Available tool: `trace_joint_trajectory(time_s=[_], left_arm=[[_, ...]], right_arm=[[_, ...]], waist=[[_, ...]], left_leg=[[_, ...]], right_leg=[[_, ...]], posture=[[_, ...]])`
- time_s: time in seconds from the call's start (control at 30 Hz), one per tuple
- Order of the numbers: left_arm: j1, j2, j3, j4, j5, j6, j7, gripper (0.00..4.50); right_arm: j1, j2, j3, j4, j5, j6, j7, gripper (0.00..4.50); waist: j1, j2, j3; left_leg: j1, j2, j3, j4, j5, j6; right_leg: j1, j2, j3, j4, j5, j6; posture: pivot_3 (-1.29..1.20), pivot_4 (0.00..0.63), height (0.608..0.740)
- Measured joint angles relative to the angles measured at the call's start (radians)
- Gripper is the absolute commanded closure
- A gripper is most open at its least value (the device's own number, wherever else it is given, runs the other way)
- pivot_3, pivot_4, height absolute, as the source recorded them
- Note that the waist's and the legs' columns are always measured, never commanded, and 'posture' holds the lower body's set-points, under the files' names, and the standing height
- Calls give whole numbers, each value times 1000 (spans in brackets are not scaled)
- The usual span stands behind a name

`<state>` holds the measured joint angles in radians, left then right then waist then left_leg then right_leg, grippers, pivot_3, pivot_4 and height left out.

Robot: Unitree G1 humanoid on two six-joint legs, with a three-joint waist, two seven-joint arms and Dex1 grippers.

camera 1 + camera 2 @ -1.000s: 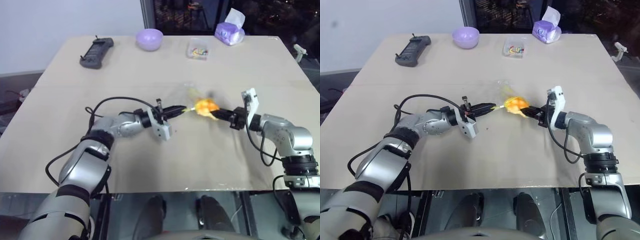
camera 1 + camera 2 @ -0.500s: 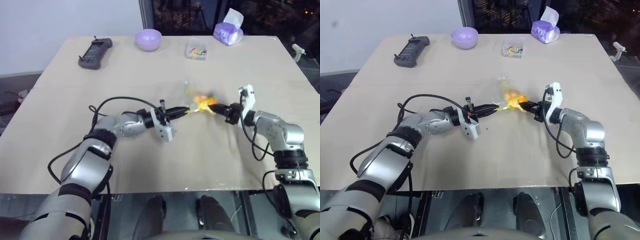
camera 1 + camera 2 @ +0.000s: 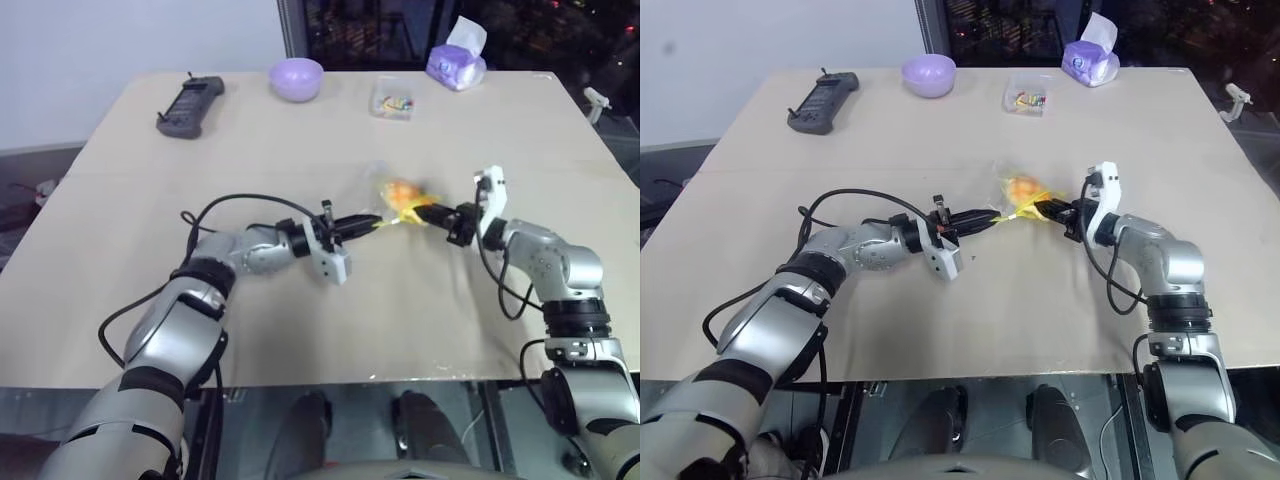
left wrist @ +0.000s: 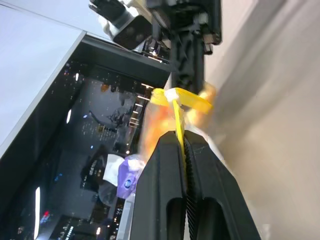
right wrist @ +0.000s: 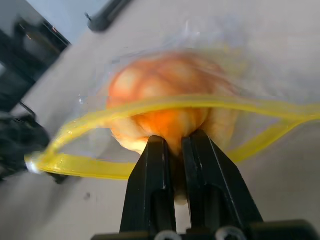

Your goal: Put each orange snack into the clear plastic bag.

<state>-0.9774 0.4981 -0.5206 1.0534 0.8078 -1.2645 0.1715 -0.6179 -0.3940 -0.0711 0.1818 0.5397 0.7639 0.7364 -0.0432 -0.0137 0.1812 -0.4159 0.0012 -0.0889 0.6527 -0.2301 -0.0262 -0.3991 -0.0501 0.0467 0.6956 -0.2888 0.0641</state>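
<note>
A round orange snack sits in the mouth of the clear plastic bag, with the bag's yellow seal strip looped around it. My right gripper is shut on the snack's near edge and reaches in from the right, just above the table's middle. My left gripper is shut on the yellow seal strip and holds the bag's mouth from the left. In the head views the snack shows between the left gripper and the right gripper.
At the far side of the tan table lie a black handheld controller, a lilac bowl, a small clear box with coloured bits and a purple tissue pack. Black cables loop from both wrists.
My right gripper has pushed the snack a little left and away, further into the bag's mouth. The left gripper has kept its hold on the seal strip in place.
</note>
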Motion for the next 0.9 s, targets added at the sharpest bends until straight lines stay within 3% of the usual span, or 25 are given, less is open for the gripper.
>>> trace_joint_trajectory(time_s=[0.6, 0.73, 0.9], left_arm=[[-1, -11, 0, 2, -1, -8, 0, 4500], [-1, -5, 0, 2, -1, -8, 0, 4500], [-1, -12, 0, 2, -1, -8, 0, 4500]], right_arm=[[-76, 63, -8, 123, -60, -37, -105, 4457], [-44, 56, -10, 55, -8, -6, -27, 4457], [-45, 61, -5, 48, -22, -15, -40, 4457]], waist=[[-1, 0, 0], [1, 0, 0], [2, 0, 0]], left_leg=[[0, 0, 1, 0, 0, 0], [0, 0, 0, 0, 0, 0], [0, 0, 0, 0, 0, 0]], right_leg=[[0, 0, 1, 0, 0, 0], [-1, 0, 0, 0, 0, 0], [-1, 0, 0, 0, 0, 0]], posture=[[0, 150, 740], [0, 150, 740], [0, 150, 740]])
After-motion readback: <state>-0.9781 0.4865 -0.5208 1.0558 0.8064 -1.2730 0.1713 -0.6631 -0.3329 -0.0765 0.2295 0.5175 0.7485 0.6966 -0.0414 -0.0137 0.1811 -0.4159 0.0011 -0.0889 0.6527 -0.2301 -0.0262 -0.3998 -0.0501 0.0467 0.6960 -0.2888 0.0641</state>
